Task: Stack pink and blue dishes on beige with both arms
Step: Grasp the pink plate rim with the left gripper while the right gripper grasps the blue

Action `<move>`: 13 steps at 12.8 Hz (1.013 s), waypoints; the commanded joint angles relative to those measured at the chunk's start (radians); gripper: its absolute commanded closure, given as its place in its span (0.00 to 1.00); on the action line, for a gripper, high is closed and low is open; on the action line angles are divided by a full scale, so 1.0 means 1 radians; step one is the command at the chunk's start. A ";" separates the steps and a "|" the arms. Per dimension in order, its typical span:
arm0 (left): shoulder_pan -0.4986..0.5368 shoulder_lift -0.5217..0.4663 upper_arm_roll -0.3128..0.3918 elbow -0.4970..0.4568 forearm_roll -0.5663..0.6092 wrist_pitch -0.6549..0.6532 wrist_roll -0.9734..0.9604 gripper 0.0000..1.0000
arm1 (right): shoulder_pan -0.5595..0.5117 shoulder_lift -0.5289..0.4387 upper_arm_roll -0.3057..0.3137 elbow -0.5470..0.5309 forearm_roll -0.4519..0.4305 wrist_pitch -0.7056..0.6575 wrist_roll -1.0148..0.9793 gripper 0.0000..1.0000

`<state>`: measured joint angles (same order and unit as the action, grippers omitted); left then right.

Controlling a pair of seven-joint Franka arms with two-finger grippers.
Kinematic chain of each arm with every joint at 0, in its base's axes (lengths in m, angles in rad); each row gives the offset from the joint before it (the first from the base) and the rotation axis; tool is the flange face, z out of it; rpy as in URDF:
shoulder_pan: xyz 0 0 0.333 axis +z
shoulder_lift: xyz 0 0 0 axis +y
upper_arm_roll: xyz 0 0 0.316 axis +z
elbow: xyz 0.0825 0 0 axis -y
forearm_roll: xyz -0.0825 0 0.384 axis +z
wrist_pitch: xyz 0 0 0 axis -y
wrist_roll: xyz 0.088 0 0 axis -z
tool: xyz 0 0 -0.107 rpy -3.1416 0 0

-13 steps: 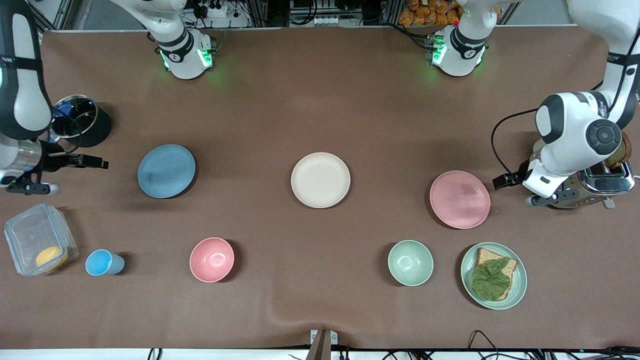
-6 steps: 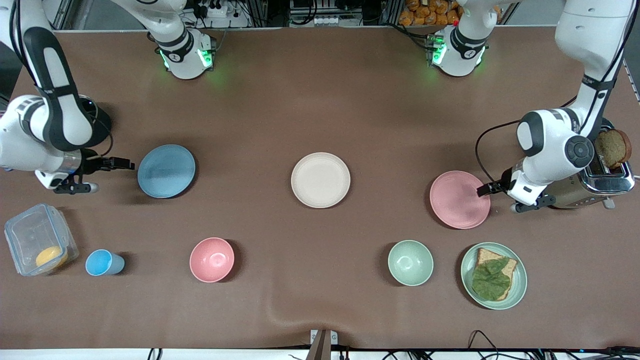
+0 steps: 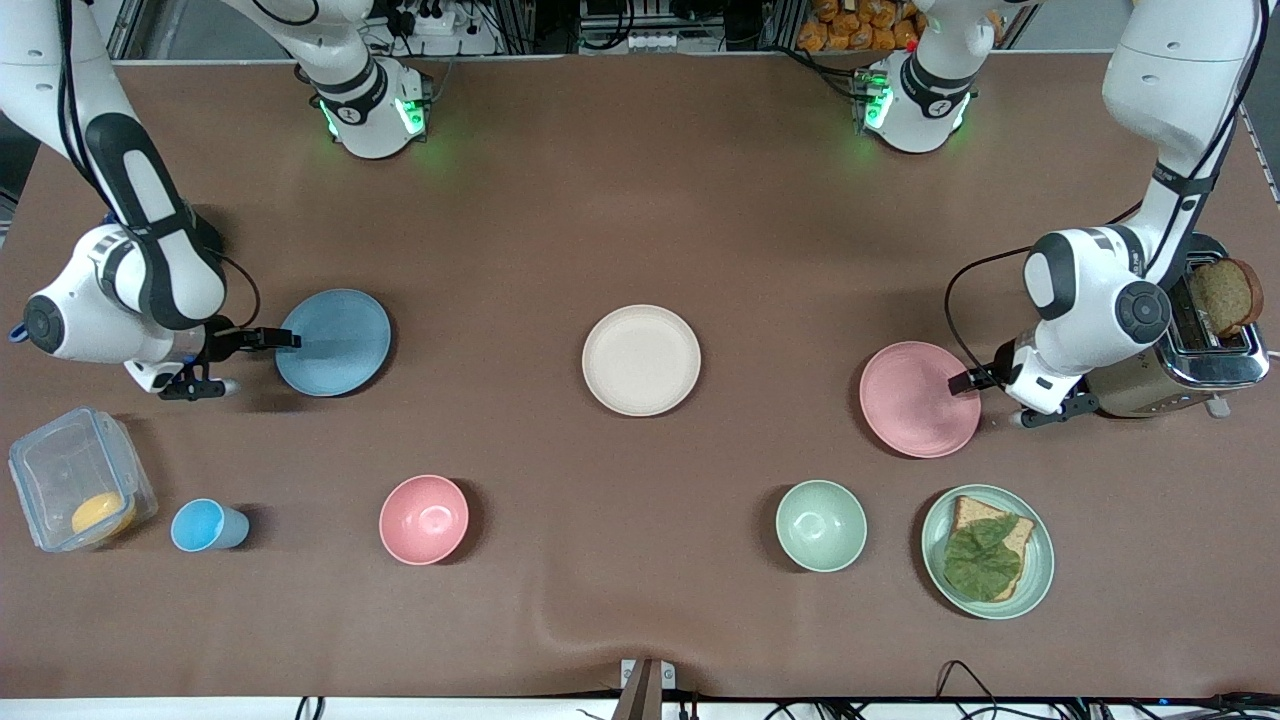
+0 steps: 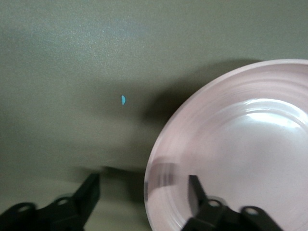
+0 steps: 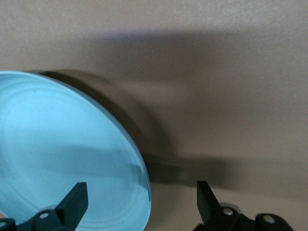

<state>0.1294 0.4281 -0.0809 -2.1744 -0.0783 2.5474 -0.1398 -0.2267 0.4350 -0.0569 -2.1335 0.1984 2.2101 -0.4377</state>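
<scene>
Pink plate (image 3: 918, 400) rim between open left pincer (image 3: 962, 383) fingers

I count four flat round matte plates on my table: one light blue plate (image 3: 333, 342) at my right gripper's (image 3: 287, 340) fingertips, one pale pink plate (image 3: 920, 399) at my left gripper's (image 3: 962, 381) fingertips, one cream-beige plate (image 3: 641, 360) between the two grippers, and one pale green plate (image 3: 988, 552) carrying one slice of bread with a green leaf (image 3: 984, 561). I see two deep bowls, one pink (image 3: 424, 519) and one pale green (image 3: 821, 526). There is one small blue cup (image 3: 207, 526), one clear plastic lidded box (image 3: 78, 479), and one shiny metal toaster (image 3: 1190, 362).
</scene>
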 commanded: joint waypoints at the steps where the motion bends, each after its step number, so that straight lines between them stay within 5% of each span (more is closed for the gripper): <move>1: 0.012 0.005 -0.013 0.001 -0.072 0.010 0.012 0.59 | -0.003 0.019 0.011 0.007 0.048 0.000 -0.022 0.28; 5: 0.012 0.009 -0.026 0.001 -0.140 0.010 0.015 1.00 | 0.000 0.037 0.012 0.014 0.053 -0.013 -0.018 0.80; 6: 0.010 0.000 -0.037 0.001 -0.141 0.007 0.014 1.00 | -0.002 0.039 0.012 0.026 0.053 -0.035 -0.018 0.98; 13: 0.013 -0.147 -0.204 0.022 -0.164 -0.137 -0.040 1.00 | 0.013 0.073 0.009 0.234 0.050 -0.329 -0.004 1.00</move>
<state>0.1336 0.3520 -0.2324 -2.1514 -0.2131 2.4652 -0.1598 -0.2166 0.4775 -0.0467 -1.9690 0.2310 1.9394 -0.4403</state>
